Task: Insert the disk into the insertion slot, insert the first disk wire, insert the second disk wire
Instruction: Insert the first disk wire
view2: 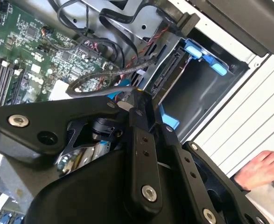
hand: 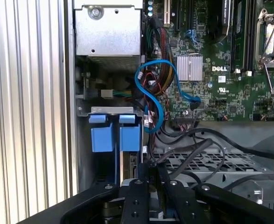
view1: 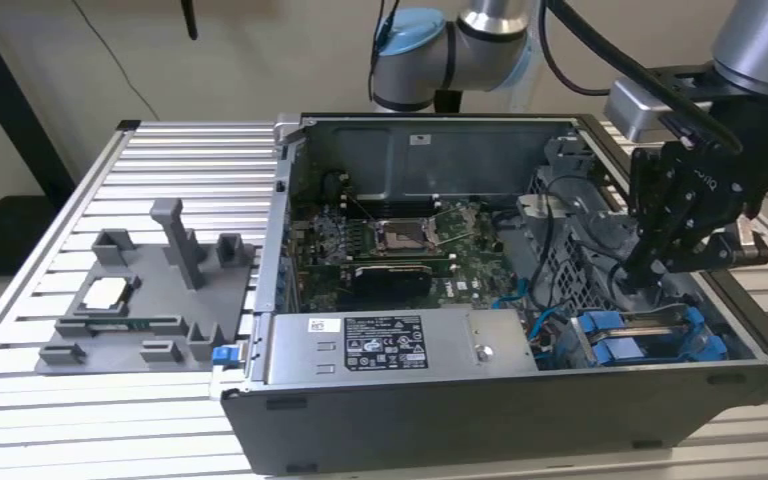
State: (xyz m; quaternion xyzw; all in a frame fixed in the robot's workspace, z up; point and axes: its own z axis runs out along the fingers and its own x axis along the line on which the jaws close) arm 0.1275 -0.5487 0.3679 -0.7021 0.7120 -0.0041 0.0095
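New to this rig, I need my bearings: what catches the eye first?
The open case, green motherboard inside, sits at the centre of the exterior view. At that view's right the black gripper reaches into it above the blue-railed slot. A hand shows outside the case in the second wrist view.

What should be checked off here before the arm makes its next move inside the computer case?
1. Gripper above the drive bay: ok.
2. Disk seated in the drive bay: cannot tell; blue tabs show at its mouth.
3. Black cables clear of the gripper: not ok, they run right beside it.
4. Work area free of people: not ok, a hand lies close to the case.
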